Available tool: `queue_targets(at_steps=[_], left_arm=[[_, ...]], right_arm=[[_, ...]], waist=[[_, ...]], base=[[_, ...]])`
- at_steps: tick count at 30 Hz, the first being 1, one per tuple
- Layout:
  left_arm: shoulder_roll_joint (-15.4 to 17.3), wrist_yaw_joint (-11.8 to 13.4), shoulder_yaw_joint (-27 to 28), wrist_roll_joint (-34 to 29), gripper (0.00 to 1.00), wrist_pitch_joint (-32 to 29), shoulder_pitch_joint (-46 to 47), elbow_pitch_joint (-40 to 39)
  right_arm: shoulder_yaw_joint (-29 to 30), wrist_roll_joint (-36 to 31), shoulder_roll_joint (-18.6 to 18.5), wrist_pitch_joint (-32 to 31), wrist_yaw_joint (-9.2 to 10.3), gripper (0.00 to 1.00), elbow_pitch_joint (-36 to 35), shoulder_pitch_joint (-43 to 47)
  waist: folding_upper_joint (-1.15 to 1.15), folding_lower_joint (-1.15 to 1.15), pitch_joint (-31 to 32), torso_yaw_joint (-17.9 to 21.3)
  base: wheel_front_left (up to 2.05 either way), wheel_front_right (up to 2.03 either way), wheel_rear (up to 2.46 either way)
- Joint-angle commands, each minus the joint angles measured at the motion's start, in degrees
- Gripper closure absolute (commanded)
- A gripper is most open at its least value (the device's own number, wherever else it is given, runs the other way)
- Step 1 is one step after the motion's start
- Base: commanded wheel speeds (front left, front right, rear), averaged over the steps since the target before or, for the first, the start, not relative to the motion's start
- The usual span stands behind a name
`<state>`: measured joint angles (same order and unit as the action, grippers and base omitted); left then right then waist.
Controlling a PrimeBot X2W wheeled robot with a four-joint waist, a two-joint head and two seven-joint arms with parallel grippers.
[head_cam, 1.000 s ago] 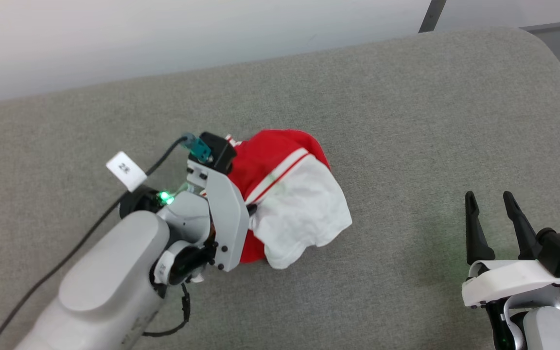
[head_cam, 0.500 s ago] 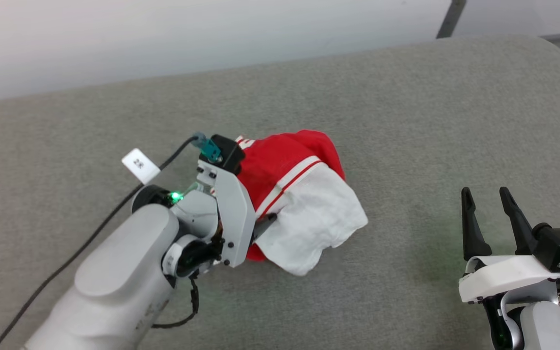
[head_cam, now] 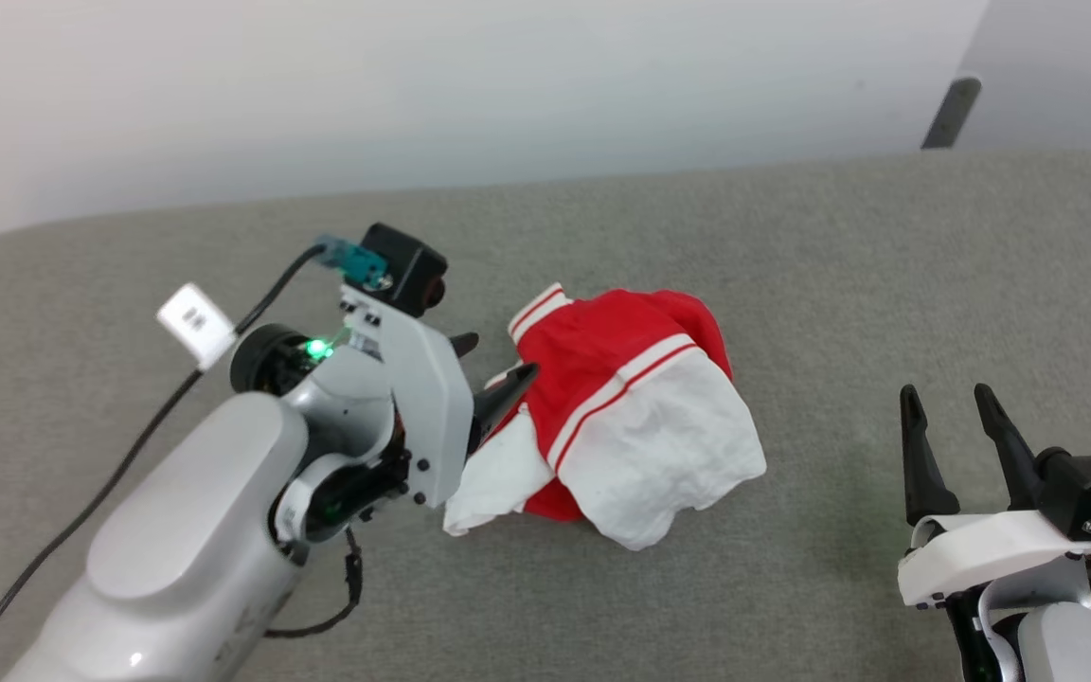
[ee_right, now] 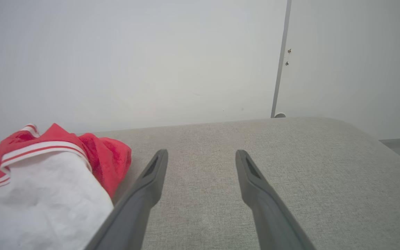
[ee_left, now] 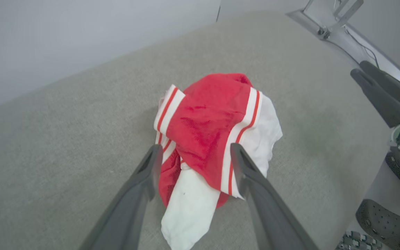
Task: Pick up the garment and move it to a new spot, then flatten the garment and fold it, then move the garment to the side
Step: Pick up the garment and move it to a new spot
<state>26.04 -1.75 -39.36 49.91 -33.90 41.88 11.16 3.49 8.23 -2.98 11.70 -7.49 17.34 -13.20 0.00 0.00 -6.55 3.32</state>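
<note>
The garment (head_cam: 631,407), a crumpled red-and-white jersey with striped trim, lies in a heap on the grey padded surface (head_cam: 792,246). My left gripper (head_cam: 496,358) stands open just left of the heap, its fingers pointing at it, nothing gripped. In the left wrist view the garment (ee_left: 210,135) lies just beyond and between the spread fingers of that gripper (ee_left: 196,149). My right gripper (head_cam: 945,398) is open and empty, well to the right of the heap. From the right wrist, the garment (ee_right: 47,173) sits left of the open right gripper (ee_right: 201,154).
A pale wall (head_cam: 508,85) runs behind the grey surface. The surface's right edge curves down near my right arm. Black clog shoes (ee_left: 384,218) lie on the floor beyond that edge, and a metal stand (ee_left: 335,17) is further back.
My left gripper has opened and let go of the garment, then drawn back a little to the left. The heap has sagged, showing a white flap. The head camera has shifted.
</note>
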Motion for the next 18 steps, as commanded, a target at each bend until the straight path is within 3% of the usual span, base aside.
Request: queue_targets(at_steps=[1,18], left_arm=[[0.4,0.4,0.5,-0.1,0.00,1.3,-1.5,-1.1],[10.4,3.9,12.4,-3.4,0.00,29.1,-21.1,-10.2]], right_arm=[[0.1,-0.3,0.0,-0.2,0.00,0.00,-0.3,0.9],[0.7,0.8,-1.5,-1.7,0.00,0.00,-2.1,6.2]], waist=[[0.00,0.00,2.5,-2.1],[0.00,0.00,9.0,-6.8]], base=[[0.00,0.00,0.00],[0.00,0.00,0.00]])
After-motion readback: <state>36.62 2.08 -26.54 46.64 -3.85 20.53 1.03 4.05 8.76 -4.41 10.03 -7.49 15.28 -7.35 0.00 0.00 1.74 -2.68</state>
